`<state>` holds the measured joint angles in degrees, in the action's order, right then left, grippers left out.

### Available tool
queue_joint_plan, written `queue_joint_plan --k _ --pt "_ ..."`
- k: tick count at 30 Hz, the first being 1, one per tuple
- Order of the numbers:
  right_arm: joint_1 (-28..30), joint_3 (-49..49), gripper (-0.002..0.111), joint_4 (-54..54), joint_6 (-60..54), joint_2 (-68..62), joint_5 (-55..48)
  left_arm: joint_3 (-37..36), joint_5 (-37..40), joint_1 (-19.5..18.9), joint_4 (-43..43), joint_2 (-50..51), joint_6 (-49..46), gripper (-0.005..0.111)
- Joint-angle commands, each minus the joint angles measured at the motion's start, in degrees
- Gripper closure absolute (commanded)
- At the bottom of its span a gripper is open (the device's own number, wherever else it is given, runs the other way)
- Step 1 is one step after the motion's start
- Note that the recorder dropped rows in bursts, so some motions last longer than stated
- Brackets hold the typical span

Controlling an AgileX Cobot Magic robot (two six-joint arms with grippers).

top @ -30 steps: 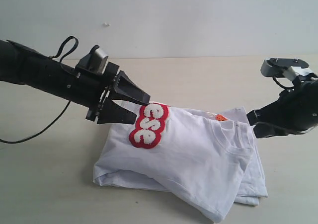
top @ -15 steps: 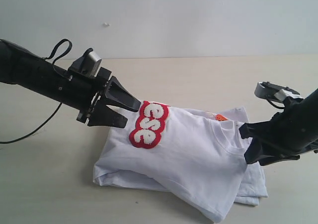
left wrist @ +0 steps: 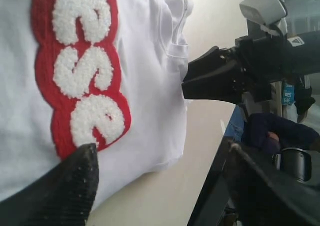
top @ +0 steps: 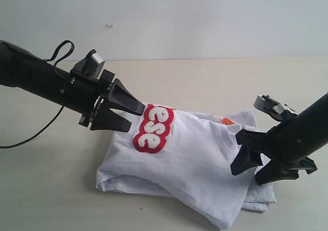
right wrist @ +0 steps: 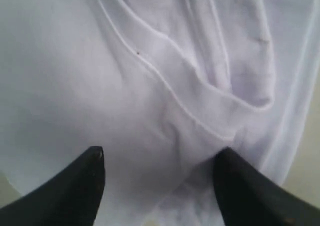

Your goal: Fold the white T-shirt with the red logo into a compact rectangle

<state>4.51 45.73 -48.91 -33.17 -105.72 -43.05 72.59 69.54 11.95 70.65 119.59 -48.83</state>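
A pale worktop (top: 205,77) is sitting before a plain white wall (top: 205,16). The right gripper (top: 249,173) is hanging with jaws spread over the collar side of the white T-shirt (top: 195,164), gripping nothing. The left gripper (top: 134,119), jaws likewise apart and empty, is hovering just beside the red logo (top: 154,129). The shirt is lying folded mid-worktop.

The white T-shirt (top: 195,164) is soft, wrinkled matt cloth; its red logo (top: 154,129) is fuzzy tufted pile; the bench (top: 205,82) is smooth, matt, pale wood-look
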Motion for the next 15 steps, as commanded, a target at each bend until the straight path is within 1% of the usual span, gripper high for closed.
queue_joint_plan --k 1,3,5,6,7,8,9,13,15 --pt "0.16 -0.19 0.046 -3.24 -2.84 -1.78 0.38 0.23 0.42 -0.14 -0.01 -0.10 -0.13 0.038" --pt "0.16 -0.19 0.052 -5.75 -4.93 -3.39 0.26 0.23 0.42 -0.14 -0.01 -0.10 -0.13 0.038" --pt "0.16 -0.19 0.066 -7.04 -7.73 -4.41 -0.63 0.23 0.42 -0.14 -0.01 -0.10 -0.13 0.038" --pt "0.16 -0.19 0.079 -6.22 -7.84 -4.41 -1.07 0.23 0.42 -0.14 0.10 -0.10 -0.13 0.038" --pt "0.16 -0.19 0.086 -5.12 -7.70 -4.29 -1.56 0.23 0.42 -0.14 0.10 -0.10 -0.13 0.038" --pt "0.16 0.03 0.100 -3.85 -7.69 -4.29 -2.74 0.23 0.42 -0.14 0.10 -0.10 -0.13 0.038" --pt "0.16 0.03 0.108 -3.25 -7.69 -4.29 -3.46 0.23 0.42 -0.14 0.10 -0.10 -0.13 0.038" --pt "0.16 0.03 0.108 -2.44 -7.69 -4.03 -4.30 0.23 0.42 -0.14 0.10 -0.10 -0.13 0.038" --pt "0.16 0.33 0.108 -2.44 -8.99 -2.70 -6.47 0.23 0.42 -0.14 0.10 -0.10 -0.13 0.038"
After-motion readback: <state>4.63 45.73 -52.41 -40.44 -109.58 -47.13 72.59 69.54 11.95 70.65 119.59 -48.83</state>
